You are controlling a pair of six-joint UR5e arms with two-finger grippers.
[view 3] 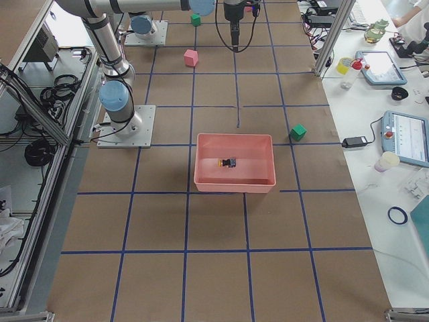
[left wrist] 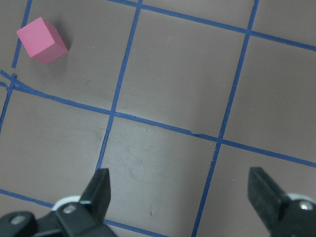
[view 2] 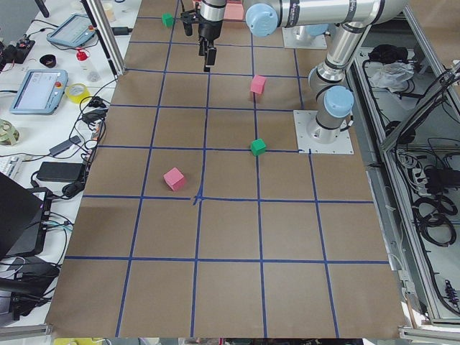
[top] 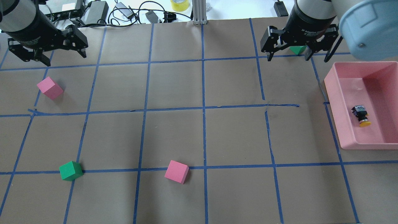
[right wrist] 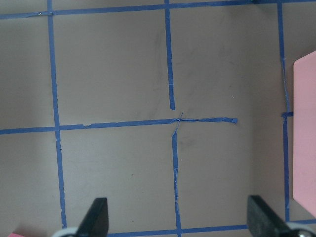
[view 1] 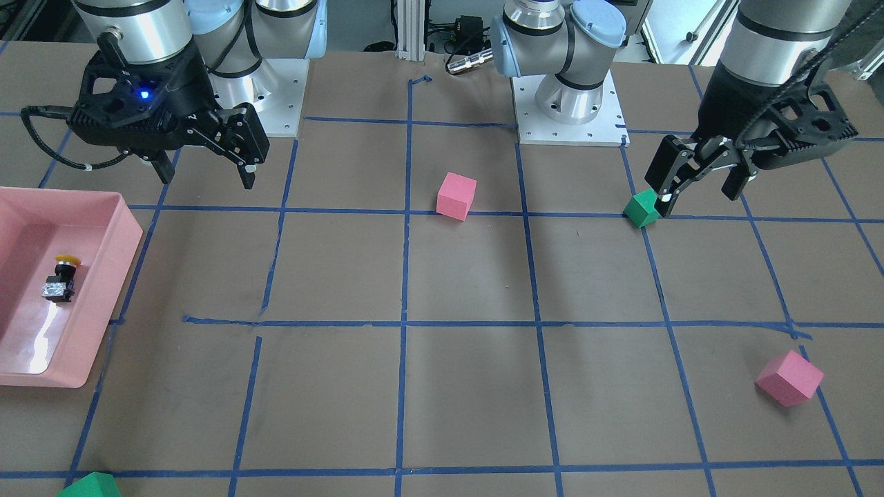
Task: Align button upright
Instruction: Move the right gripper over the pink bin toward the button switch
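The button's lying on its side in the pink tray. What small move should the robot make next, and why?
Probably bring the right gripper over the pink tray, above the button. The button lies on its side there with nothing holding it, and that gripper is open, empty and outside the tray.

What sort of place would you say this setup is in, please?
Probably a robotics lab workcell: two arms bolted to a table gridded with blue tape, and a teach pendant on the side bench.
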